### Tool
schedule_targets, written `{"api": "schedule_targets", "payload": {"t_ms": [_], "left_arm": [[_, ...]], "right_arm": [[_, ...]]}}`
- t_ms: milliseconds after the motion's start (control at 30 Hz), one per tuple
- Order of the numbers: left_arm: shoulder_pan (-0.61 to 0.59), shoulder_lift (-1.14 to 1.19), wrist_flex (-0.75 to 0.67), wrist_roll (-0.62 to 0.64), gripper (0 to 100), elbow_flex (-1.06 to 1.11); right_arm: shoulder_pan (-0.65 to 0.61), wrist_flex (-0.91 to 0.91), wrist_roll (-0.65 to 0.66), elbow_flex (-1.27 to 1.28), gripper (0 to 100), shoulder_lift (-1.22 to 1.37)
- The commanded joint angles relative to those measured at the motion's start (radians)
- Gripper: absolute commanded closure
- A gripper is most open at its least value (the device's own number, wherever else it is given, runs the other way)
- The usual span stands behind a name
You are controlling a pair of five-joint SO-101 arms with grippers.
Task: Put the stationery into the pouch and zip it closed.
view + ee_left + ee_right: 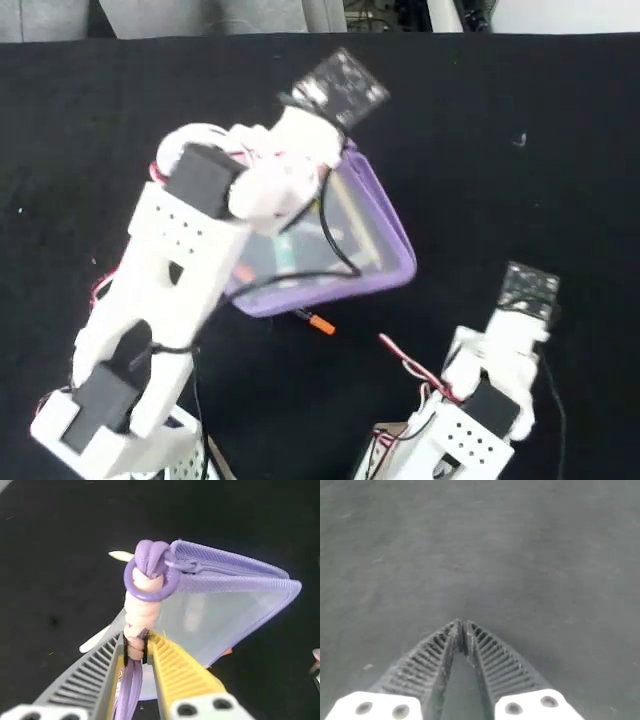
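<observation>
Pinching the pull cord (141, 611) of the purple pouch (225, 610), the left gripper (136, 645) has its grey and yellow jaws pressed onto the cord. The cord is peach with a purple strand running through it. Just past the fingertips it passes through a purple ring (150, 582), which sits at the corner of the pouch beside the zip slider (192, 567). From there the zip line runs along the pouch's upper edge, and the stretch that shows appears shut.

From above, the pouch (385, 250) sits around the middle of the black worktop (500, 120). The left arm (170, 270) comes up from the near left, and its wrist covers the pouch's far left corner. Green and pink shapes show through the pouch's clear face, too blurred to name.

A small orange-tipped item (318, 323) lies on the worktop just beside the near edge of the pouch. In the left wrist view an orange spot (227, 651) peeks out past the pouch's lower edge. Two pale slivers (119, 556) show beside the cord, and what they are cannot be told.

The right arm (490, 390) stands at the near right, well apart from the pouch. The right gripper (462, 630) has its ribbed jaws pressed together on nothing, over bare worktop.
</observation>
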Motion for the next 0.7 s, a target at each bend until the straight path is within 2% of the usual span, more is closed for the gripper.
{"api": "schedule_targets", "payload": {"t_ms": [0,133,300,533,667], "left_arm": [[0.102,0.0,-0.037,-0.038,97,0.263],[0.166,0.031,-0.158,-0.071,97,0.429],[0.18,0.106,-0.27,-0.072,97,0.553],[0.148,0.158,-0.275,-0.055,97,0.558],[0.12,0.158,-0.281,0.072,95,0.493]], "right_arm": [[0.203,-0.1,0.002,-0.028,98.6,-0.068],[0.351,-0.173,0.003,-0.03,98.6,-0.068],[0.425,-0.256,0.018,-0.03,98.6,-0.068],[0.384,-0.269,0.207,-0.031,98.6,-0.068],[0.344,-0.262,0.245,-0.03,98.6,-0.068]]}}
